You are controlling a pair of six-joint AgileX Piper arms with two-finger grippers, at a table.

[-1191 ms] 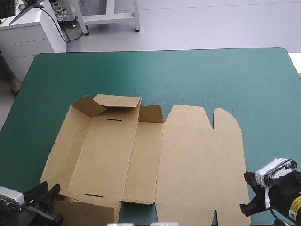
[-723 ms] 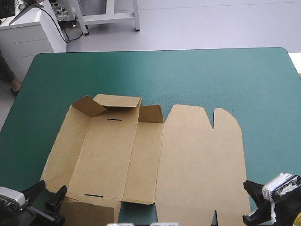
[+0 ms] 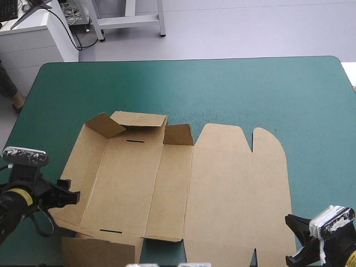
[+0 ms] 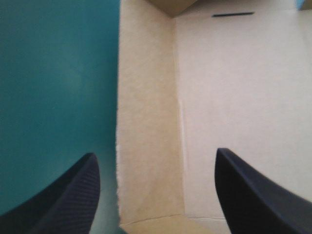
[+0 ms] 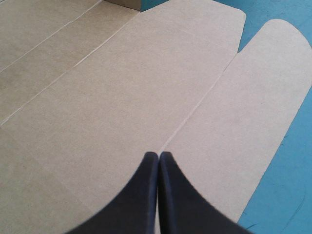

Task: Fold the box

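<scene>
High view: the brown box lies opened out on the near half of the teal-green counter, nearer its left side than its right. Its left part is a shallow tray in the making. The far end flaps stand up and lean inward, the long left wall tilts up a little, and a short panel rises at the far end of the right wall. The right part, the lid, lies flat, with two rounded tabs toward the far side. Another flat panel shows at the counter's near edge by the box's near-left corner.

The left jaws hover at the left wall, near its near end, and stand wide open. In the left wrist view one black finger is over the bare cover and the other over the tray floor, with the wall's outer edge between them. A dark slot shows in the floor farther ahead.

The right jaws sit at the near-right corner of the lid. In the right wrist view their fingers meet in one pointed arch, pressed together on nothing, above the crease between lid and tab. Whether they touch the board I cannot tell.
</scene>
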